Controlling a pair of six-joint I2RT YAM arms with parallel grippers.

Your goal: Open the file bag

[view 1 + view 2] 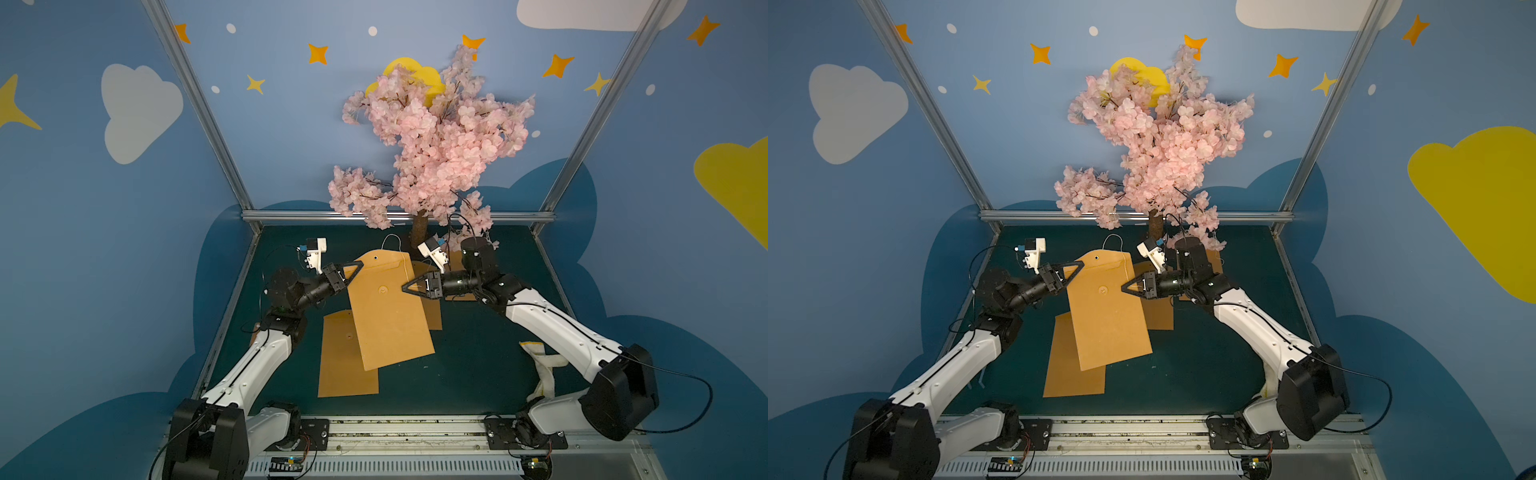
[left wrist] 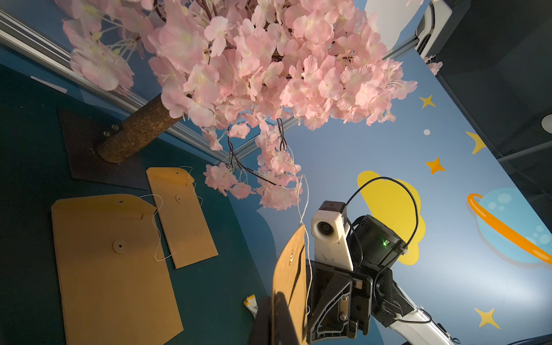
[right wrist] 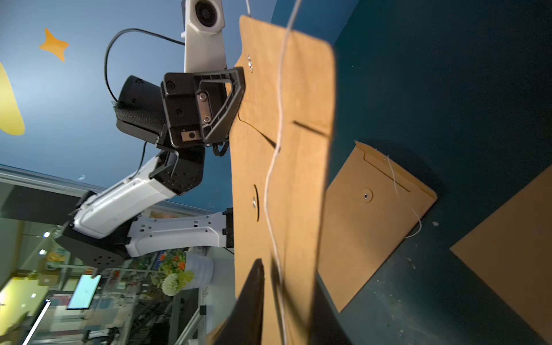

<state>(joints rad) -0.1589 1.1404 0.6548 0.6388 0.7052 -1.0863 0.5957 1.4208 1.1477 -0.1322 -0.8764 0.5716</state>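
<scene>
Location: file bag (image 1: 386,316) is lifted off the table (image 1: 478,353) at the centre of the work area. It hangs tilted between both arms.
Left hold: left gripper (image 1: 360,264) is clenched on the flap corner, at 10 o'clock of the bag.
Right hold: right gripper (image 1: 404,286) has its tips at the bag's edge at 3 o'clock, close to the string. Whether it pinches paper, string or nothing cannot be told.
Done: string (image 1: 404,266) appears unwound. It loops loose at 12 o'clock and trails slack down the front, clear of the lower button (image 1: 382,290).
Remaining: flap (image 1: 380,259) is already up, above the mouth. By judgement, the mouth has yet to be spread, so the task is past its midpoint.
Material: brown kraft paper, matte and stiff. It stays nearly flat when hung, with a slight bow.
Shape: tall rectangle whose flap has clipped corners. Two round paper washers carry metal eyelets.
String texture: thin white thread, limp and kinked.
Surroundings: spare envelopes lie flat on the table at 7 o'clock (image 1: 345,365) and 3 o'clock (image 1: 434,316) of the bag. Blossom tree (image 1: 432,137) stands at 12 o'clock.
Table surface: dark teal, matte.
</scene>
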